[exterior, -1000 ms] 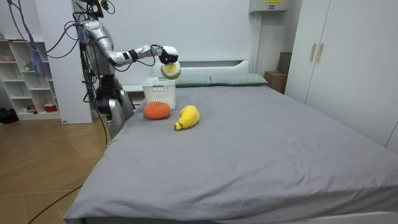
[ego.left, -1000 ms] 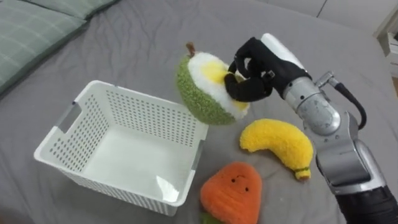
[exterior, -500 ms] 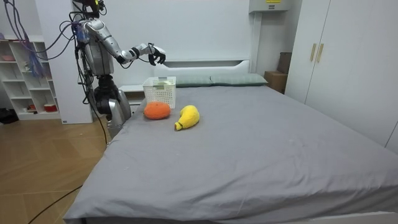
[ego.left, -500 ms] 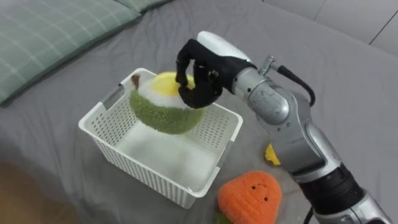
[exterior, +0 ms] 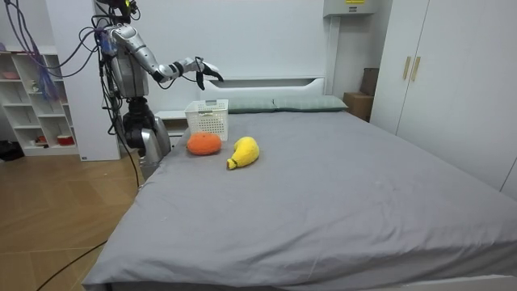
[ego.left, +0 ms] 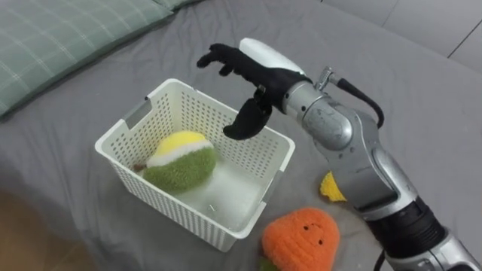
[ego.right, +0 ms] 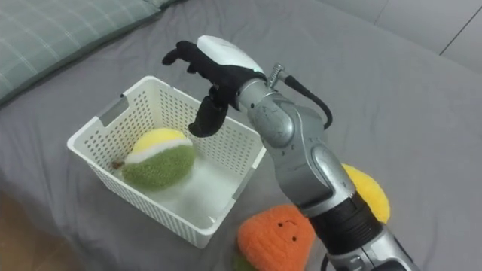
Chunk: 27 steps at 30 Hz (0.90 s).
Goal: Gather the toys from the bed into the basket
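We're hovering the right hand (ego.left: 256, 75) over the white basket (ego.left: 181, 218), fingers spread wide and released
The green-and-yellow plush fruit (ego.left: 179, 159) is lying inside the basket, towards its left; the orange carrot plush (ego.left: 300, 239) and yellow banana plush (ego.right: 369, 192) are sitting on the grey bed (ego.left: 376, 68) to its right

green plush (ego.left: 179, 159): in basket (ego.left: 169, 212) | orange plush (ego.left: 300, 239), yellow plush (ego.left: 334, 188): on bed (ego.left: 422, 98)
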Tool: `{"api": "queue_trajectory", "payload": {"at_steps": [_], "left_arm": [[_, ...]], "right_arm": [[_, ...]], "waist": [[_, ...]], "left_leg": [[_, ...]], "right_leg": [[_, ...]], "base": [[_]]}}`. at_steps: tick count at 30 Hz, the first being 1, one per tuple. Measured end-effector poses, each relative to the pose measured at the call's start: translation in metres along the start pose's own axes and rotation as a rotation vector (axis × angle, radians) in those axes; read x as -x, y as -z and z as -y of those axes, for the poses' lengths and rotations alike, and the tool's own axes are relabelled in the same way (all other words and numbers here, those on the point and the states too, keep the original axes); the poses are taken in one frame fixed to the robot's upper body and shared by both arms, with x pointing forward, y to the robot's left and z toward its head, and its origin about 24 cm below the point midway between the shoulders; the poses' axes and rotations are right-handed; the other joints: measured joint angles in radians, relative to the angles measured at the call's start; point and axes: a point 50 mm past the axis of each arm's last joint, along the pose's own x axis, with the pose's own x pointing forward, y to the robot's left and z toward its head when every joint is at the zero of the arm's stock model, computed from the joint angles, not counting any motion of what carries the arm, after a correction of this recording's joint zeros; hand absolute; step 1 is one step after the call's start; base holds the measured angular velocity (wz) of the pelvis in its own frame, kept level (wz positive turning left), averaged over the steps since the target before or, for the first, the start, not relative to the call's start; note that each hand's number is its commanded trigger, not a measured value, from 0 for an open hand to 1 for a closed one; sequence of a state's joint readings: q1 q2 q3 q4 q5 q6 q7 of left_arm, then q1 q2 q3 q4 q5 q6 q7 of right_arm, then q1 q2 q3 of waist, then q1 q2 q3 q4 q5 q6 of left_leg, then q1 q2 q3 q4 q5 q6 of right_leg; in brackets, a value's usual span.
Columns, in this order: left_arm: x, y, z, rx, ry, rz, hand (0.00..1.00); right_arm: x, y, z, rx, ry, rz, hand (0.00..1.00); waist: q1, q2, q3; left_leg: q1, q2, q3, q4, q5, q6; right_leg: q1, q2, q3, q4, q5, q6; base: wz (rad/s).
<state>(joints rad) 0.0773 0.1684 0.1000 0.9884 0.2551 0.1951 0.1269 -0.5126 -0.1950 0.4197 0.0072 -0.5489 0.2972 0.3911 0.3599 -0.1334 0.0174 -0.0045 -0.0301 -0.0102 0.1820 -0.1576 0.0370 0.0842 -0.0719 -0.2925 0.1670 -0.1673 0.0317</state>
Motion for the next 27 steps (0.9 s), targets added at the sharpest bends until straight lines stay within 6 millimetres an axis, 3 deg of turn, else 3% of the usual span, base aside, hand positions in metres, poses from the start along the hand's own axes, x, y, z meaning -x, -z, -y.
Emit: {"api": "queue_trajectory", "payload": {"at_steps": [6,13,21,27], "left_arm": [[0.0,0.0,0.0,-0.006,-0.014,0.002,0.0],[0.001,0.003,0.0,0.0,-0.03,-0.01,0.0],[0.001,0.009,0.001,-0.011,-0.032,-0.028,0.0],[0.003,0.019,0.0,0.024,-0.034,-0.051,0.0]], "right_arm": [[-0.002,0.01,-0.005,-0.021,-0.027,-0.037,0.0],[-0.002,0.012,-0.006,-0.038,-0.031,-0.042,0.0],[0.002,0.022,0.007,-0.032,0.031,-0.063,0.0],[0.014,0.056,0.024,-0.086,0.158,-0.172,0.0]], "waist": [[-0.007,0.001,0.001],[-0.007,0.014,0.0092],[-0.035,0.018,0.0052],[-0.063,0.03,0.0042]], "left_leg": [[0.006,0.001,0.007,-0.003,0.0,0.0],[0.01,0.001,0.009,-0.003,0.0,0.0],[0.01,0.0,0.006,0.0,0.0,0.0],[0.024,0.0,0.01,-0.003,-0.001,0.001]], "right_leg": [[-0.001,0.001,0.014,0.0,0.0,0.0],[0.001,0.001,0.015,0.0,0.0,0.0],[0.004,0.001,0.014,-0.001,0.0,0.0],[0.018,-0.001,0.013,0.002,0.0,0.0]], "base": [[-0.04],[-0.01],[0.0],[0.0]]}}
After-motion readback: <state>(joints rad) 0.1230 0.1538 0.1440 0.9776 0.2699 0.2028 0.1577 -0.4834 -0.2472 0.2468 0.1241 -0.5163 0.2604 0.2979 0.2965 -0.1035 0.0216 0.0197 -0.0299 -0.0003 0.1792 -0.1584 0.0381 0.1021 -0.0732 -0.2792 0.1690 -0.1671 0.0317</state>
